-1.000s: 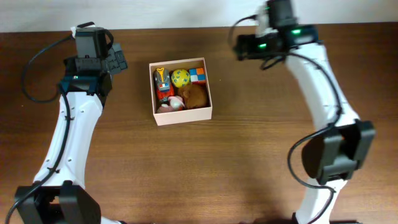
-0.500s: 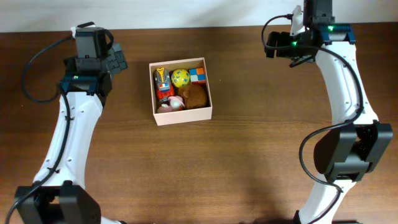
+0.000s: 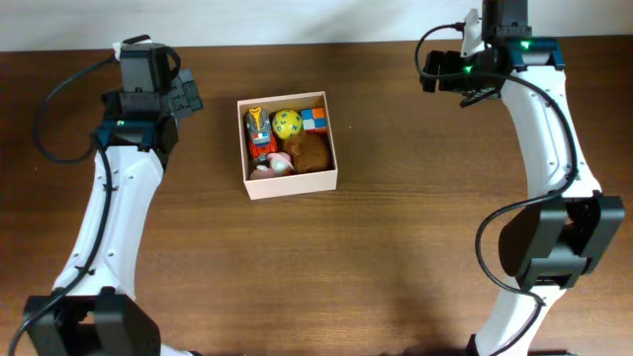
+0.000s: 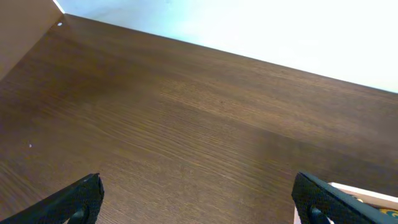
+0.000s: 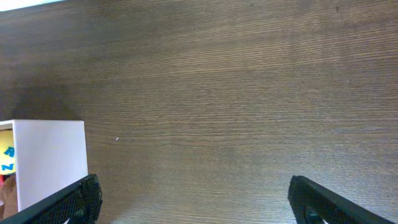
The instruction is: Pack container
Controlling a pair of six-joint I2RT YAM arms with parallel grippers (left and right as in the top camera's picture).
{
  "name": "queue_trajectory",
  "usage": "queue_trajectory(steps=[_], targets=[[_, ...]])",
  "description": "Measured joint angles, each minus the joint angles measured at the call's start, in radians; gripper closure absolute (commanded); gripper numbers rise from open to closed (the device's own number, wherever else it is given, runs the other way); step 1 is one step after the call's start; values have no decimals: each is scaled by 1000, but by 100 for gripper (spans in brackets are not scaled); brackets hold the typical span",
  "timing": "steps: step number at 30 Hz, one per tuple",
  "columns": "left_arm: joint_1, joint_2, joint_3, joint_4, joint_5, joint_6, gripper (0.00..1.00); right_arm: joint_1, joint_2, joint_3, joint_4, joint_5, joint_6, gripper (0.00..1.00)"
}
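The left arm rises from the near left edge of the tabletop and ends at a black wrist near the far left, just left of the container. The left fingers are released and spread wide. In the left wrist view their two dark tips sit in the bottom corners with bare brown wood between them and nothing in their grasp. A pale corner of the container shows at the lower right of that view, beside the right-hand tip.

The container rests flat on the tabletop, left of centre and toward the far side, apart from both arms. It is packed with toys. A red and orange toy lies along its left wall and a yellow ball sits at the far middle. A coloured cube fills the far right corner. A brown plush takes the right side, and a pink and white toy lies at the near left.

The right arm curves up from the near right edge to the far right of the tabletop, well apart from the container. The right fingers are likewise released and wide, grasping nothing. The right wrist view shows bare wood between them and the container's white wall at the lower left.
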State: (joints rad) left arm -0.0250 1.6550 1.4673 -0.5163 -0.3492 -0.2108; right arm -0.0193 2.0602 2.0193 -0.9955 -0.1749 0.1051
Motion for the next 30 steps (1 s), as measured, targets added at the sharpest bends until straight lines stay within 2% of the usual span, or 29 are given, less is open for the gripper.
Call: queue_trajectory(steps=[10, 14, 17, 20, 25, 30], targets=[[0, 0, 0, 0, 0, 0, 1, 0, 0, 0, 2, 0, 0, 1], [0, 0, 0, 0, 0, 0, 1, 0, 0, 0, 63, -1, -8, 1], [0, 0, 0, 0, 0, 0, 1, 0, 0, 0, 134, -5, -61, 1], [0, 0, 0, 0, 0, 0, 1, 2, -19, -1, 197, -8, -183, 1], [0, 0, 0, 0, 0, 0, 1, 5, -175, -7, 217, -8, -365, 1], [0, 0, 0, 0, 0, 0, 1, 7, -451, -7, 224, -8, -433, 1]])
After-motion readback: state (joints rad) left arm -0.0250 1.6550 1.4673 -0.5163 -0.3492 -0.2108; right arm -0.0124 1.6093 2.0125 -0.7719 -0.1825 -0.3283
